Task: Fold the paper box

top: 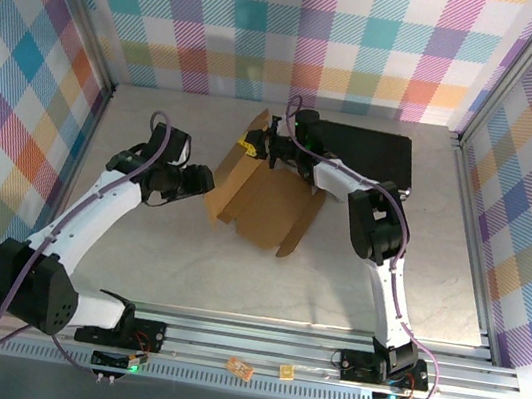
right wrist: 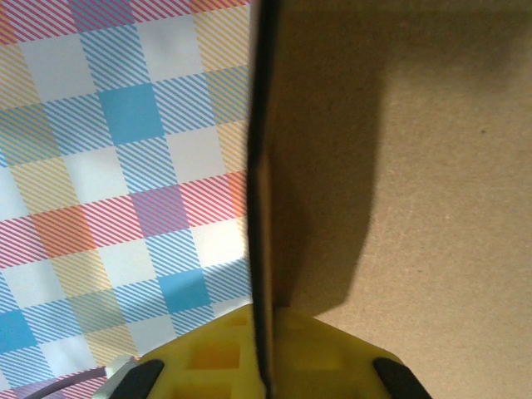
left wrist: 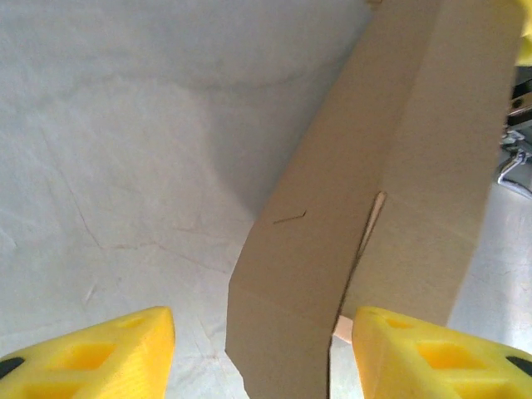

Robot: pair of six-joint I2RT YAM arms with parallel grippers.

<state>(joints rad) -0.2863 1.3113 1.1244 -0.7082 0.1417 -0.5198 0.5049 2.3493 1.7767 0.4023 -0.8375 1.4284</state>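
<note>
Grey tabletop (top: pixel 135 260) bore the paper box (top: pixel 259 190) at three o'clock of the left gripper (top: pixel 208 182), jaws gaping wide; the right gripper (top: pixel 251 144) pinched its far edge.

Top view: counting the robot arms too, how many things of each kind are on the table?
arms: 2, left arm and right arm
paper box: 1
black case: 1
total: 4
</note>
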